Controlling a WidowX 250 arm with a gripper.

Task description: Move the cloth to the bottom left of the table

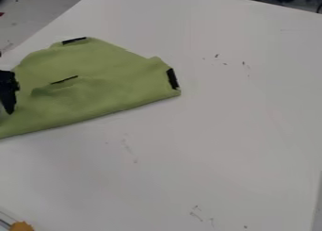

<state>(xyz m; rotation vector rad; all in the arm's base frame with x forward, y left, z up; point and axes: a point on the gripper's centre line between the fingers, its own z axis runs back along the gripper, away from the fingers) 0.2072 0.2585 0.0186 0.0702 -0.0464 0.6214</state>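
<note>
The green cloth (100,88) lay on the left part of the white table (239,126), in the upper half of the camera view, and it ran to the left edge of that view. My end effector (9,95) was at this same edge, low over the cloth and close against its left part. I could not tell whether my end effector was wide or narrow, nor whether it had some fabric in its grip.

I judged that the step in hand was the taking of the cloth, or the very start of its transfer, because the goal at the bottom left was well below it. The next move called for a sure hold on the fabric, then a small lift and a pull toward the bottom of the view, keeping to the left side. I thought a loose hold could let the cloth slip or fold over itself. Near the bottom left corner there was an orange object (21,226), which the cloth might brush on arriving.

The long axis of the cloth went at a slant, from the lower left up toward the right. Its long, nearly straight lower edge followed this line, and the right end, with a black strip (173,78) on it, pointed to the right.
</note>
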